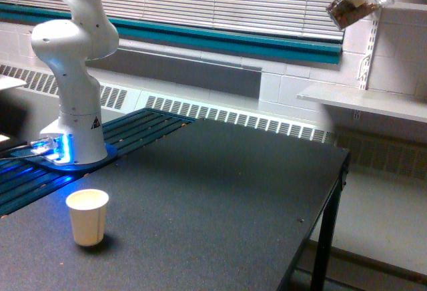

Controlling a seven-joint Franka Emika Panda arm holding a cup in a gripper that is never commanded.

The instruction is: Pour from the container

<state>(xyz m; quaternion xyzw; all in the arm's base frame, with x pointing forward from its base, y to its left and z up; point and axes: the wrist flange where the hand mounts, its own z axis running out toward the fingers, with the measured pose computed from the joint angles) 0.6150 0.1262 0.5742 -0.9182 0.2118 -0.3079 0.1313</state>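
One tilted container [355,3] aloft

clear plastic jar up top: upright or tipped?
Tipped. The clear rounded plastic jar hangs slanted, brown pieces bunched at its lower-left end. Far from the off-white paper cup.

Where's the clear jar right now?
The clear jar is high at the exterior view's upper right, tilted in the air above the wall shelf, far from the paper cup.

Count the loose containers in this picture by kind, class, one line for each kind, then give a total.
Paper cup, off-white, upright on the dark table: 1
Clear plastic jar with brown pieces, tilted, held high at the exterior view's upper right: 1
Total: 2
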